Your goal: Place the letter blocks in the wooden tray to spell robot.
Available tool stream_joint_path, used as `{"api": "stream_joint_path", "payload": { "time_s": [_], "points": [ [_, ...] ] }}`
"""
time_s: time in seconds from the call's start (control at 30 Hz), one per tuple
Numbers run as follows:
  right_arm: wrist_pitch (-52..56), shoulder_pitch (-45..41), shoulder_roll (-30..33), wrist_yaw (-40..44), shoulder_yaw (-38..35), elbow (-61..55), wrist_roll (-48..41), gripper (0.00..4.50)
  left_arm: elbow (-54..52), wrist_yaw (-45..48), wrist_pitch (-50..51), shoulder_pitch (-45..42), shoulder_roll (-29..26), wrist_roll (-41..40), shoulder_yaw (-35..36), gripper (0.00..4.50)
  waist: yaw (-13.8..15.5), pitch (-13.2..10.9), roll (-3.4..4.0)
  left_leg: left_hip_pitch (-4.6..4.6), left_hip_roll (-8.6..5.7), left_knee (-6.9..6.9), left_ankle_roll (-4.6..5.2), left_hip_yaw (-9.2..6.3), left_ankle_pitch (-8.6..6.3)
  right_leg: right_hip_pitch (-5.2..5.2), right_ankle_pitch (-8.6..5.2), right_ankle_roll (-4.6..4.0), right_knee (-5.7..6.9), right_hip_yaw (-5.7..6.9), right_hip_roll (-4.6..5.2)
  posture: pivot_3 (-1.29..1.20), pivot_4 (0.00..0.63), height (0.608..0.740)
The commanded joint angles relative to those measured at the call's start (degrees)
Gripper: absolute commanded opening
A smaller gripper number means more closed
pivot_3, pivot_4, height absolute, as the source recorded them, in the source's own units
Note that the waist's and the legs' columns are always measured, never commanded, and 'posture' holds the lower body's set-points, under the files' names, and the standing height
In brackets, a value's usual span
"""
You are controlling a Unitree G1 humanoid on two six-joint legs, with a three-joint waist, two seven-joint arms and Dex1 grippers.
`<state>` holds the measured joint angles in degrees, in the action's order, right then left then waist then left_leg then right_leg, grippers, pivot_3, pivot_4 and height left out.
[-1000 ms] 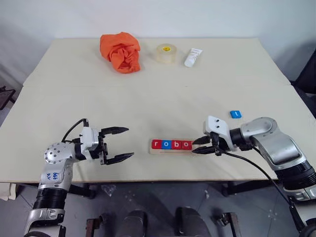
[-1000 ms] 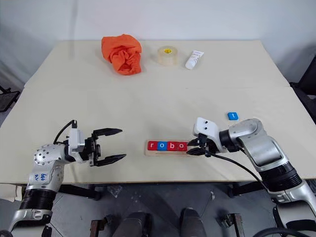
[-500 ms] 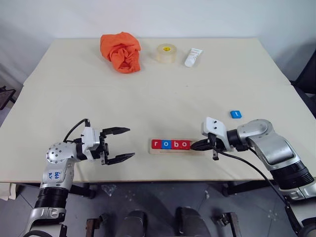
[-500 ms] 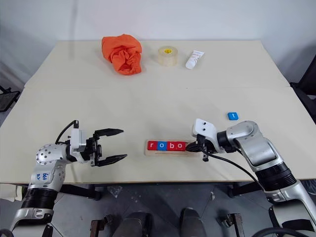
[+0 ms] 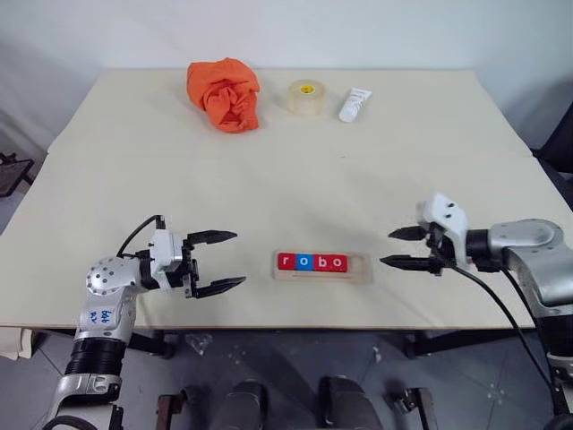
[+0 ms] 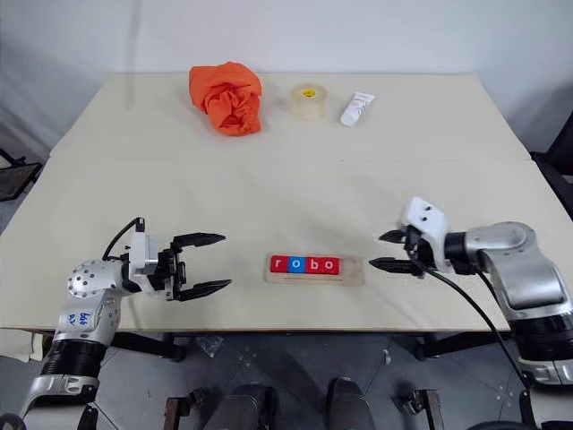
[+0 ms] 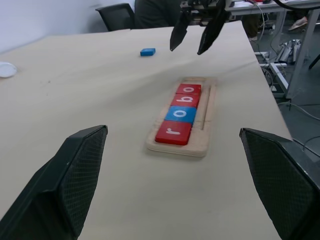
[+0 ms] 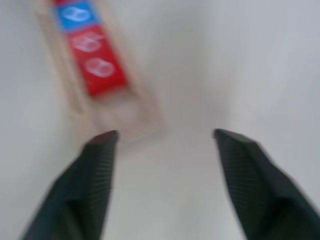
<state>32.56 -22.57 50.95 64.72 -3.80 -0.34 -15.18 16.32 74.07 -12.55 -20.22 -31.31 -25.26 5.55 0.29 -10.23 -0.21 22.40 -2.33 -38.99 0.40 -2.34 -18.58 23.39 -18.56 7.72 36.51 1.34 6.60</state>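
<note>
The wooden tray (image 5: 356, 268) lies near the table's front edge. Four letter blocks sit in it in a row: red r (image 5: 286, 262), blue o (image 5: 303, 262), red b (image 5: 320, 262) and red o (image 5: 337, 262). The tray's right end shows bare wood. A blue block (image 7: 147, 51) lies flat on the table beyond the tray in the left wrist view. My right gripper (image 5: 398, 248) hovers open to the right of the tray, holding nothing. My left gripper (image 5: 222, 261) stands open and empty to the left of the tray, pointing at it.
An orange cloth (image 5: 224, 93), a tape roll (image 5: 306, 97) and a white tube (image 5: 354, 104) lie along the far edge of the table. A black chair (image 7: 117, 15) stands past the table's right side.
My right gripper was shut at the tray's right end; it has pulled away to the right and opened. The left arm has stayed put.
</note>
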Motion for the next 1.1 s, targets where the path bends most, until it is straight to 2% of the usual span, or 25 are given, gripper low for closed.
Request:
{"api": "stream_joint_path", "payload": {
  "time_s": [0.03,0.1,0.23,0.4,0.57,0.7,0.8,1.1],
  "points": [
    [-0.2,3.4,1.0,-3.4,-7.9,0.4,-2.1,4.45,1.0,1.1,-0.9,-1.4,0.2,-0.1,-0.1,4.5,0.0,0.0,0.0,0.0,0.0,0.0,0.0,0.0,0.0,0.0,0.0,0.0,0.0,0.0,-0.01,0.0,0.15,0.74],
    [-0.1,5.3,0.9,-4.8,-10.5,0.3,-2.6,4.45,1.5,1.5,-1.1,-1.8,0.2,-0.1,-0.1,4.5,-0.1,0.0,0.0,0.0,0.01,0.0,0.0,0.02,0.0,0.0,0.0,0.0,0.02,0.0,-0.02,0.0,0.15,0.74],
    [1.6,12.0,-2.0,-10.7,-21.7,-2.4,-6.3,4.45,3.0,2.0,-1.2,-3.0,0.4,0.0,-0.3,4.5,-0.1,0.0,0.0,-0.02,0.03,-0.01,0.0,0.04,0.01,-0.01,0.0,0.0,0.05,0.01,-0.05,0.0,0.15,0.74],
    [3.8,21.3,-3.9,-13.6,-29.9,-8.4,-9.6,4.45,2.8,2.3,-0.8,-3.0,0.6,-0.1,-0.4,4.5,0.0,0.0,0.01,-0.03,0.01,-0.01,0.02,0.06,0.02,-0.02,0.01,0.01,0.06,-0.03,-0.06,0.0,0.15,0.74],
    [7.0,27.1,-5.2,-16.1,-34.1,-13.7,-12.7,4.45,2.6,2.2,-0.6,-2.9,0.4,-0.2,-0.2,4.5,0.0,0.0,0.01,-0.08,0.01,0.0,0.05,0.17,0.02,-0.05,0.01,0.03,0.05,-0.13,-0.07,0.0,0.15,0.74],
    [9.7,25.8,-5.0,-19.2,-31.8,-14.3,-13.4,4.45,2.2,1.8,-0.1,-3.1,0.6,0.0,-0.5,4.5,-0.2,0.0,0.01,-0.21,0.06,0.0,0.06,0.19,0.03,-0.16,0.01,0.02,0.03,-0.2,-0.05,0.0,0.15,0.74],
    [10.1,20.7,-5.5,-22.4,-28.3,-11.3,-12.6,4.45,1.8,1.3,0.1,-3.3,0.9,0.1,-0.7,4.5,-0.4,0.0,0.01,-0.22,0.06,-0.01,0.06,0.22,0.04,-0.17,0.01,0.02,0.02,-0.28,-0.04,0.0,0.15,0.74],
    [-0.3,-3.2,-10.3,-31.3,-12.8,14.5,-1.5,4.45,-2.2,-0.6,1.2,-0.5,0.5,-0.4,0.2,4.5,-0.5,0.0,0.01,-0.22,0.04,0.0,0.04,0.3,0.07,-0.04,0.01,0.02,0.16,-0.28,-0.04,0.0,0.15,0.74]
  ]
}}
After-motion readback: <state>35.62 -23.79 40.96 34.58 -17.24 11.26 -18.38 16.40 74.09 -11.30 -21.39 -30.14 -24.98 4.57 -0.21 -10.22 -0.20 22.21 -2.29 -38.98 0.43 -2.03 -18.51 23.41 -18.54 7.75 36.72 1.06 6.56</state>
